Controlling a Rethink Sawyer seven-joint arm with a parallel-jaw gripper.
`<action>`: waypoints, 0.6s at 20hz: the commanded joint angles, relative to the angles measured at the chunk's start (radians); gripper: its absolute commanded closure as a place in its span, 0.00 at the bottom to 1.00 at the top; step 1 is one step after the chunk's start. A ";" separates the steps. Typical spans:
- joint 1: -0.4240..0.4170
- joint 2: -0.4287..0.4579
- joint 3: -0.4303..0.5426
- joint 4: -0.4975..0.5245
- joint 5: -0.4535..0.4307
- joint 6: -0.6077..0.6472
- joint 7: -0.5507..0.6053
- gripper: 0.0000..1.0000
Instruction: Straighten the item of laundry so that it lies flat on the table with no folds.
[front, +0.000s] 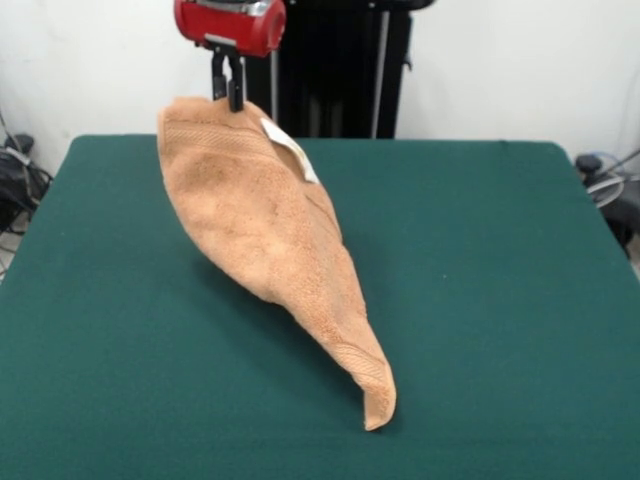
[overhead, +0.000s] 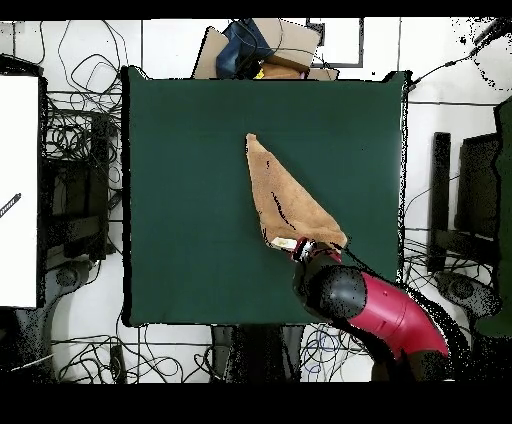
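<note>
Hanging from the end effector (front: 232, 98), the tan terry hand towel (front: 275, 240) was lifted at one corner while its opposite corner touched the dark green bench (front: 480, 300) toward the camera side in the front view. The end effector's dark fingers were pinched together on the towel's raised top edge, just below the red wrist housing (front: 230, 25). A small white tag (front: 290, 150) showed on the upper edge, close to the grasp. The cloth draped in a long tapering shape, folded lengthwise, with a woven border band visible near the low tip. From overhead, the towel (overhead: 285, 200) stretched diagonally from mid-bench toward the red and black arm (overhead: 385, 310), which reached in from the bottom edge.
</note>
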 joint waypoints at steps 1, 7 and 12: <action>0.004 0.004 0.093 0.016 -0.037 0.104 0.012 1.00; 0.007 -0.005 0.096 -0.007 -0.025 0.144 0.007 1.00; -0.005 -0.011 0.098 -0.014 -0.027 0.167 -0.009 1.00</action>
